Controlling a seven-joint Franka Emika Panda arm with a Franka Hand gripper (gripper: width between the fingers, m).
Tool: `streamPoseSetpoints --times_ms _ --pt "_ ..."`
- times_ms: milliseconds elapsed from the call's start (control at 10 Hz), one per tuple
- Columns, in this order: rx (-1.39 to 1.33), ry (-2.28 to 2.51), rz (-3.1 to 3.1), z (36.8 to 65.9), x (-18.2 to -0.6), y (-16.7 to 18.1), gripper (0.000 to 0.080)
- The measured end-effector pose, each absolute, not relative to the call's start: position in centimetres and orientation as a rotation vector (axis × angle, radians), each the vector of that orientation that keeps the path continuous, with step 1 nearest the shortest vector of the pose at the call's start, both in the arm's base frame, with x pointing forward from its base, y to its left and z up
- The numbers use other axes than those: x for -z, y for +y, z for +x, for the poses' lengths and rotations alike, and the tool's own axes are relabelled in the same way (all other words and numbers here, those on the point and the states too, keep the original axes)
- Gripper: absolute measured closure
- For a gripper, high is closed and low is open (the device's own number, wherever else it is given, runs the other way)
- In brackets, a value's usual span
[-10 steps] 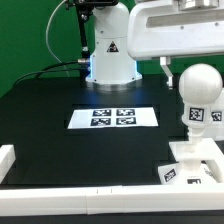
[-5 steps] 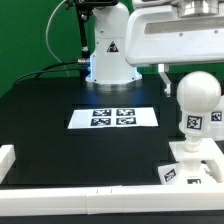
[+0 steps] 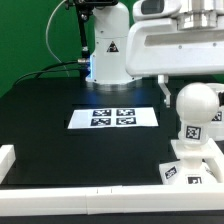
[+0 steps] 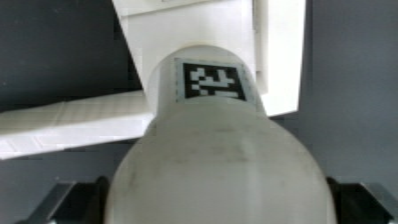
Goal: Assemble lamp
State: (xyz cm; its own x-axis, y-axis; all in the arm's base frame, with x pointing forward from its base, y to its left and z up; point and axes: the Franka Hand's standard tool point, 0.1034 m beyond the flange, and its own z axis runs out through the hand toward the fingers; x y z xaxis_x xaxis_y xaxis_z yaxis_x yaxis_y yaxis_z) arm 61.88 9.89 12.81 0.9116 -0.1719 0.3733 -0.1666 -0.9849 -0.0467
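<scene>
The white lamp bulb (image 3: 196,112) stands upright at the exterior view's right, round head up, with a tag on its neck. Its lower end is at the flat square lamp base (image 3: 185,172), which carries tags; I cannot tell if they touch. My gripper (image 3: 195,96) comes from above and is shut on the bulb's head. One pale finger (image 3: 163,90) shows beside it. In the wrist view the bulb (image 4: 217,150) fills the picture between my gripper's (image 4: 217,206) black fingers (image 4: 79,202), over the white base (image 4: 187,30). The shade is partly in view behind the bulb.
The marker board (image 3: 113,117) lies mid-table on the black mat. The robot's white pedestal (image 3: 108,50) stands behind it. A raised white rim (image 3: 70,203) runs along the table's front and left edges. A green wall is behind.
The gripper and the bulb have come down, bringing the bulb's lower end closer to the base.
</scene>
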Motion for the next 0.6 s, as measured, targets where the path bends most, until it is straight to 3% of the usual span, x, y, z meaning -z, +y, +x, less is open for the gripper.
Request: streamPoseSetpoints --times_ms 200,300,600 --pt "0.631 0.25 -3.049 62.22 -12.82 9.58 0.0225" --pt "0.629 0.25 -3.049 62.2 -12.81 9.66 0.0164" --pt "0.627 0.259 -3.046 62.19 -12.77 9.65 0.0105"
